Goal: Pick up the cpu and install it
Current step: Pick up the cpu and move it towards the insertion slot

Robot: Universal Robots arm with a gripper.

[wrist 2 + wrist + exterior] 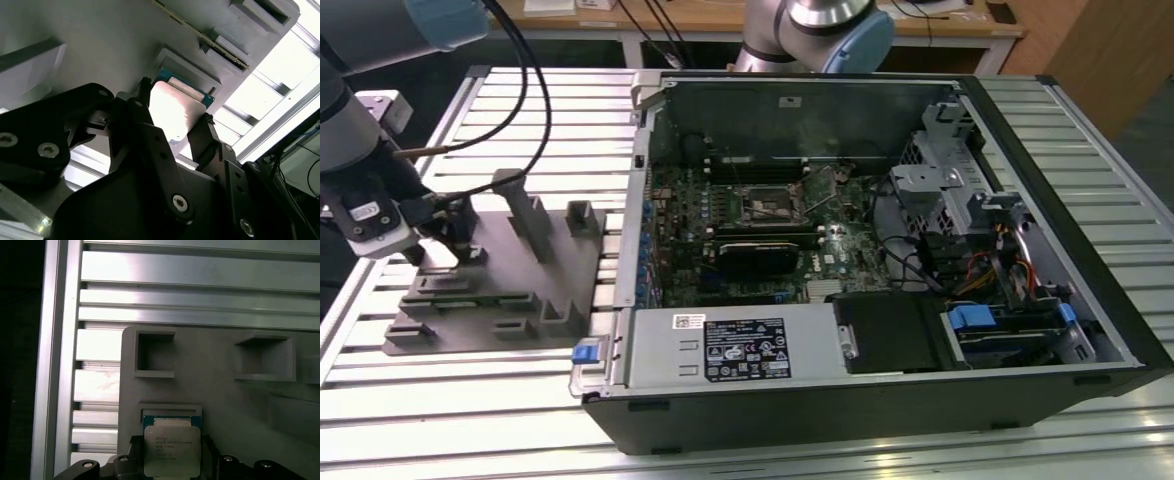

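The cpu [175,112], a small square chip with a pale silver top, sits between my gripper's [174,109] two black fingers [144,100], which press on its opposite edges. In the first wrist view the cpu [171,450] shows printed text on its lid, just in front of a shallow blue-green-edged pocket [172,415] of the grey fixture [220,405]. In the exterior view my gripper [447,240] stands over the grey fixture [494,290] at the exterior view's left. The motherboard socket [767,205] lies inside the open computer case [881,380].
The fixture carries upright posts [527,205] and square recesses [155,355]. It rests on a slatted aluminium table [467,390]. A second arm's base [821,30] stands behind the case. Cables [520,80] hang near my arm.
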